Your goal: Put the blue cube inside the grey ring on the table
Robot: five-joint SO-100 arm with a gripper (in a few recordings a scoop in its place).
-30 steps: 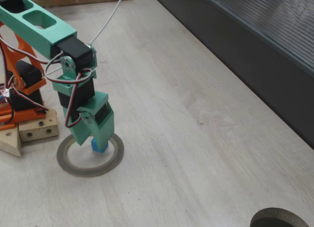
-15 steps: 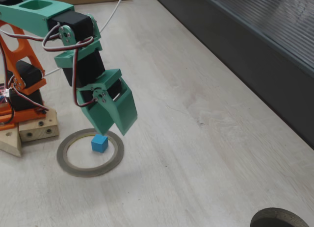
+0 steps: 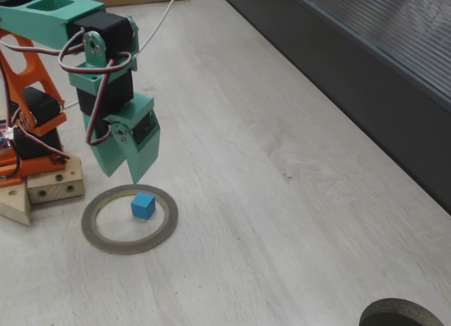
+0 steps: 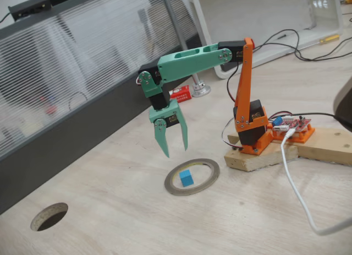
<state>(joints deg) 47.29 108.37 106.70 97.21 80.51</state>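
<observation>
- The blue cube (image 3: 143,205) (image 4: 186,178) is a small, bright sky-blue block with plain matte faces; in both fixed views its top face reads lighter than the shaded side faces.
- It rests flat on the table (image 3: 282,220) (image 4: 121,222) inside the grey ring (image 3: 96,238) (image 4: 204,185), apart from the ring's inner edge all round.
- In a fixed view (image 3: 143,205) the cube sits toward the upper right part of the opening, nearer the far rim than the near one.
- The grey ring is a thin, flat grey-brown band with a yellowish inner edge; its round opening is several cubes wide, and pale wood shows through it around the cube.
- The gripper (image 3: 123,172) (image 4: 175,148) hangs above the ring with its green fingers pointing down, spread apart in a wedge and holding nothing.
- Its fingertips are clear of the cube, with open air between them and the cube's top; in a fixed view (image 3: 123,172) the tips hang over the ring's far rim.
- The arm (image 3: 49,23) (image 4: 190,62) is teal-green at the upper links and gripper, with an orange base section (image 3: 21,129) (image 4: 250,120) mounted on a pale wooden block (image 3: 49,189) (image 4: 275,153) beside the ring.
- The table is pale whitewashed wood grain with faint grey streaks.
- A dark round hole (image 3: 402,315) (image 4: 49,216) lies in the table well apart from the ring.
- A dark grey ribbed panel (image 3: 380,51) (image 4: 71,84) borders the table's edge.
</observation>
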